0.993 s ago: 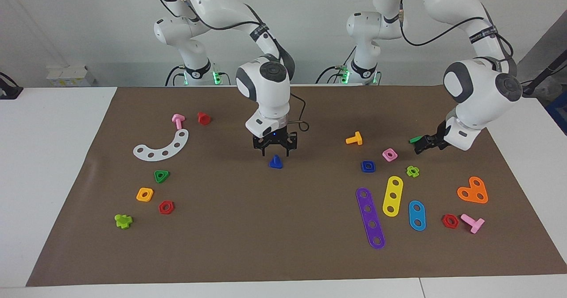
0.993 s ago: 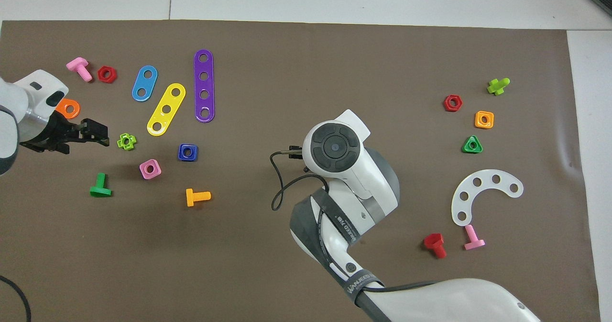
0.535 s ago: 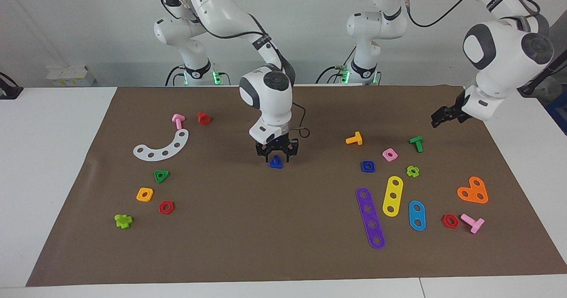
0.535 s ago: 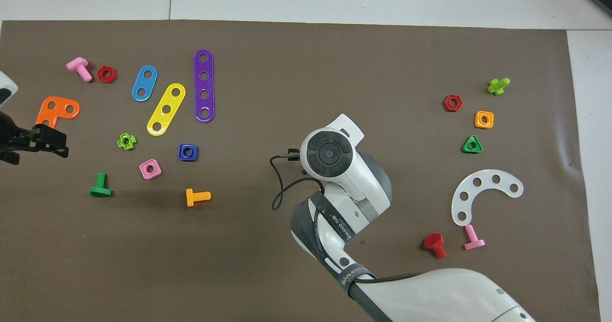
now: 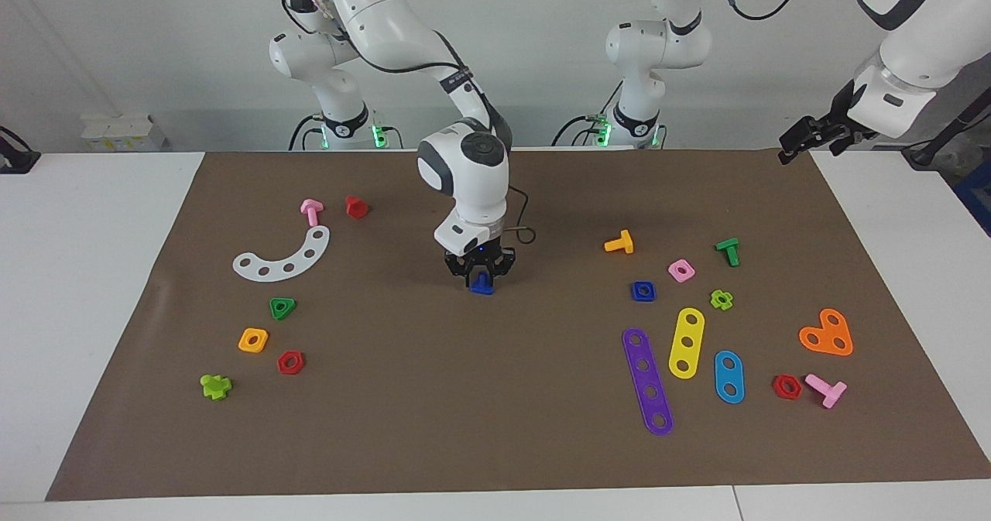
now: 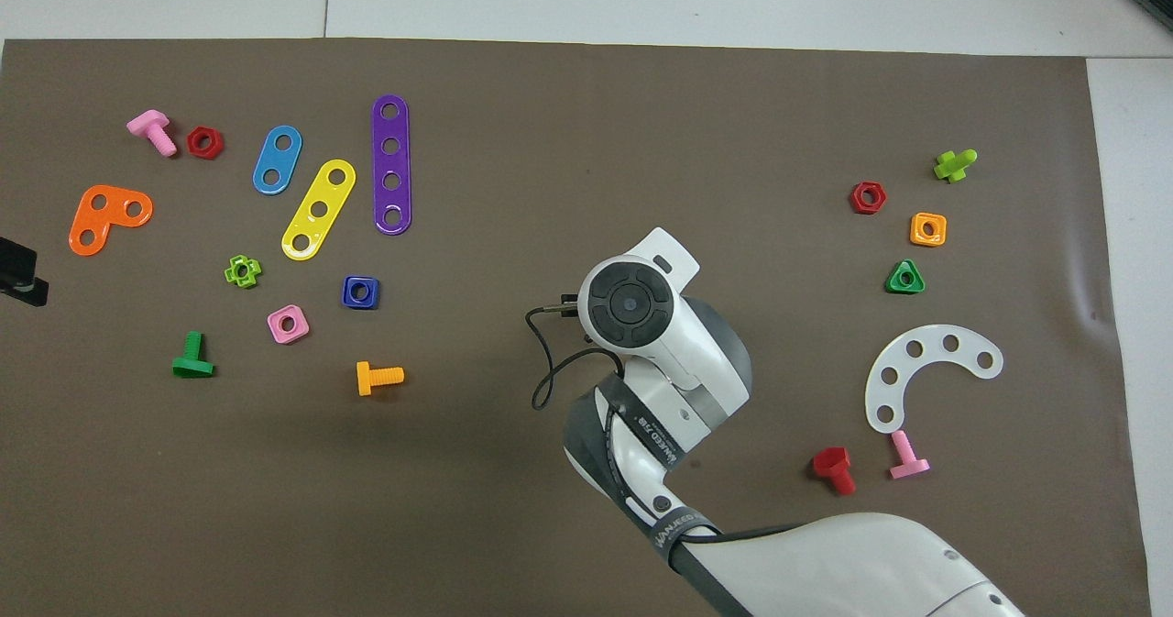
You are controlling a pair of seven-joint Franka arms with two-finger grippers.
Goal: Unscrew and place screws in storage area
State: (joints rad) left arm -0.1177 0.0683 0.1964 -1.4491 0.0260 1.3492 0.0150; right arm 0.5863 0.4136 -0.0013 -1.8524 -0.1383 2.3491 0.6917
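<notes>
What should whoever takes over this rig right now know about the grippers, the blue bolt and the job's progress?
Right gripper: lowered around the dark-blue bolt, which stands head down on the brown mat at mid-table. A firm grip cannot be confirmed.
Left gripper: open, empty, raised over the left arm's end of the table; still moving up and away.
Done: the bolt is free of any nut.
Left: secure the grip, lift, carry to storage. No marked storage area shows in either view.
</notes>
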